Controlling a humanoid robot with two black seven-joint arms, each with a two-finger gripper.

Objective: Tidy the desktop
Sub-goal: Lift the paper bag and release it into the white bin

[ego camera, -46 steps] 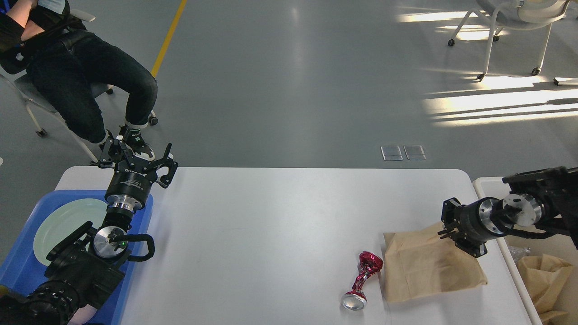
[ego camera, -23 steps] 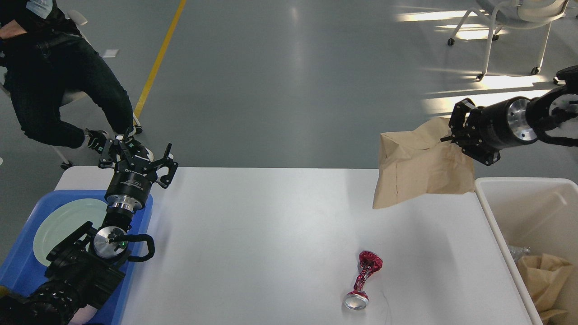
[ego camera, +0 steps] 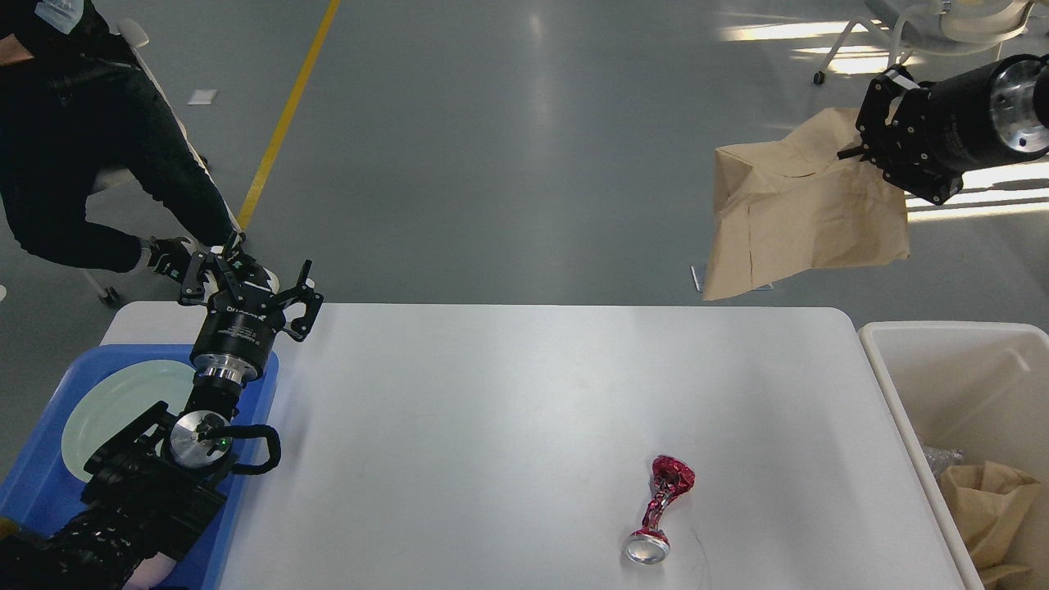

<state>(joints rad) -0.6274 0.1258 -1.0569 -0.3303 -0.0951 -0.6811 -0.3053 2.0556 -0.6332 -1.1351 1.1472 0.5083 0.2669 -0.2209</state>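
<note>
The white desktop (ego camera: 492, 410) fills the middle of the head view. A crushed red can (ego camera: 660, 508) lies on it near the front right. My right gripper (ego camera: 852, 147) is high at the upper right, shut on a brown paper bag (ego camera: 803, 213) that hangs in the air beyond the desktop's far right corner. At the far left corner my left gripper (ego camera: 246, 283) stands open with nothing between its fingers, above the edge of the blue tray (ego camera: 49, 483).
The blue tray holds a pale green plate (ego camera: 115, 406). A white bin (ego camera: 967, 385) stands at the desktop's right side with crumpled brown paper (ego camera: 983, 500) in it. A person (ego camera: 90, 147) in dark clothes is at the far left, a chair (ego camera: 942, 24) at the far right.
My right gripper has lifted the brown paper bag off the desktop and carried it up and to the right. The person at the left has shifted. My left arm has not moved.
</note>
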